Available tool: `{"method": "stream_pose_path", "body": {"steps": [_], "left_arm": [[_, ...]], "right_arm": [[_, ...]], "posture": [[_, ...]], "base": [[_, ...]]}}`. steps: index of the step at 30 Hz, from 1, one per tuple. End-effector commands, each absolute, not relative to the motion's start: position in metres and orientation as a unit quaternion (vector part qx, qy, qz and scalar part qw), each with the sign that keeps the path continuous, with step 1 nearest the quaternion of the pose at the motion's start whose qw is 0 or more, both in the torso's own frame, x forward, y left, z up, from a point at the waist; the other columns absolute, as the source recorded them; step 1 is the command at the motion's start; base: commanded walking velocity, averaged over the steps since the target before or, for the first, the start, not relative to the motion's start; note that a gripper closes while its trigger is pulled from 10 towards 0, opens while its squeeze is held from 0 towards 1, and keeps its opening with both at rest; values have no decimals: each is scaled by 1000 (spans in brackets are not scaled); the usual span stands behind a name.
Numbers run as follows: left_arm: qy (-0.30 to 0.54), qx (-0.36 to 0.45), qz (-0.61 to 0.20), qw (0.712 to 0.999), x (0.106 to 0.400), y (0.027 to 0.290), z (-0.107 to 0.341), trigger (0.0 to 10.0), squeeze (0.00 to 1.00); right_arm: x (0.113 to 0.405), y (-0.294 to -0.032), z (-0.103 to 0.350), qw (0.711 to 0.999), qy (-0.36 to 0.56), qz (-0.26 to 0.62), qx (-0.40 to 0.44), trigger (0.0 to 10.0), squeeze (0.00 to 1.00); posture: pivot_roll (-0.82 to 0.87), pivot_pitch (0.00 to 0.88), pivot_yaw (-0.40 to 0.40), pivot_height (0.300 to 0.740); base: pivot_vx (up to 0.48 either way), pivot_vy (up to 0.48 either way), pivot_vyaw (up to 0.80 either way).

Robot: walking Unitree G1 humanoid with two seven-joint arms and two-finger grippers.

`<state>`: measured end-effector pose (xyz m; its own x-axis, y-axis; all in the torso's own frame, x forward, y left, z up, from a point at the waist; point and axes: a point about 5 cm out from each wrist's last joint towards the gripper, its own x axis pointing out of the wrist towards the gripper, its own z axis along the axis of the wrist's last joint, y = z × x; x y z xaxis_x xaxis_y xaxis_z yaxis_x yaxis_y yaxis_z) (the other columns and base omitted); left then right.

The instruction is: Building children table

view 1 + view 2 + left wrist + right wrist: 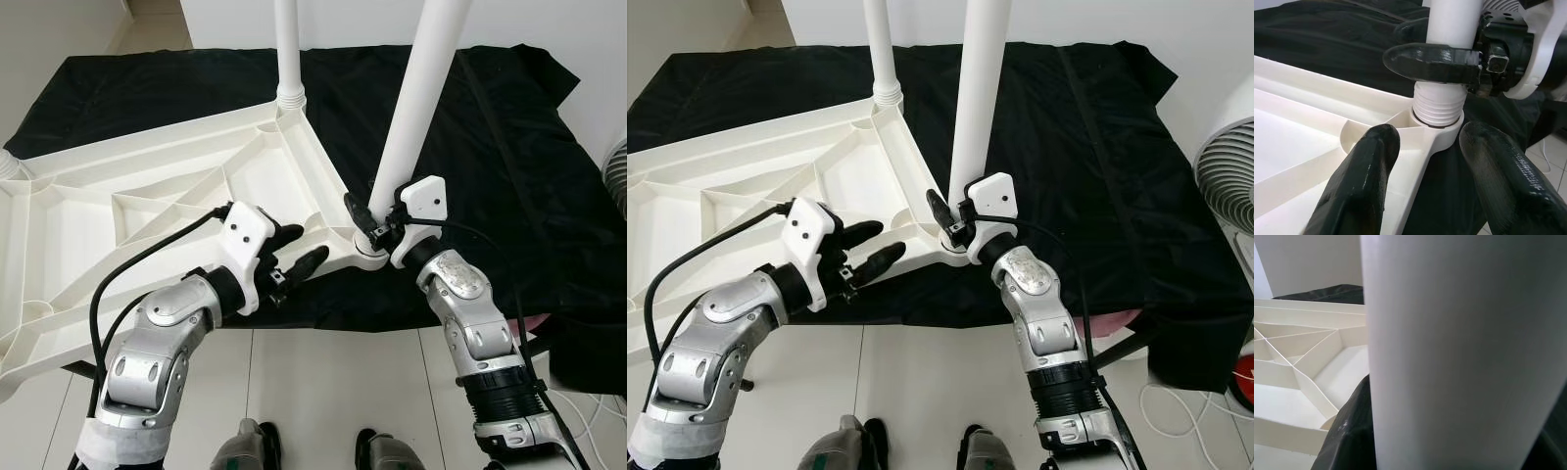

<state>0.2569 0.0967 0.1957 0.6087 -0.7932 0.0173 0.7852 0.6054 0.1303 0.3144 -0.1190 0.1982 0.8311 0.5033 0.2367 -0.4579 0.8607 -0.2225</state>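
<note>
A white plastic tabletop [147, 186] lies upside down, ribs up, on a black cloth. One white leg [287, 49] stands in the far corner socket. A second white leg [421, 98] stands tilted in the near corner socket [367, 257], its threaded end [1439, 105] partly showing above the collar. My right gripper [375, 220] is shut on this leg just above the thread, and its finger [1435, 63] wraps across the leg. My left gripper [300, 249] is open beside the same corner, its fingers [1359, 181] either side of the tabletop's rim.
The black cloth [509, 147] covers the whole work table and hangs over its front edge. A white fan [1229, 166] stands at the right. My feet [255, 446] are on white floor tiles below. A black cable [127, 269] loops from the left wrist.
</note>
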Motion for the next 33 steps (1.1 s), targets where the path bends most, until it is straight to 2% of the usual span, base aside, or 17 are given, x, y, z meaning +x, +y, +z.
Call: {"method": "stream_pose_path", "body": {"steps": [1, 8, 17, 25, 33], "left_arm": [[-36, 58, -447, 892, 253, 97, 194, 10000, 0], [-38, 61, -456, 887, 251, 95, 194, 10000, 0], [-36, 61, -460, 885, 249, 94, 193, 10000, 0], [-36, 58, -462, 884, 247, 93, 191, 10000, 0], [-38, 58, -464, 883, 247, 92, 192, 10000, 0]], "right_arm": [[313, -119, 194, 953, -144, 255, -83, 10000, 0], [305, -119, 187, 941, -146, 284, -115, 10000, 0], [297, -121, 173, 933, -137, 313, -111, 10000, 0], [295, -125, 167, 932, -136, 317, -107, 10000, 0], [305, -134, 168, 943, -142, 284, -99, 10000, 0]], "posture": [[-10, 133, 71, 740], [-14, 130, 68, 740], [-16, 134, 68, 740], [-18, 127, 62, 740], [-22, 123, 66, 740]], "base": [[0, 0, 0], [0, 0, 0], [0, 0, 0], [0, 0, 0], [0, 0, 0]]}}
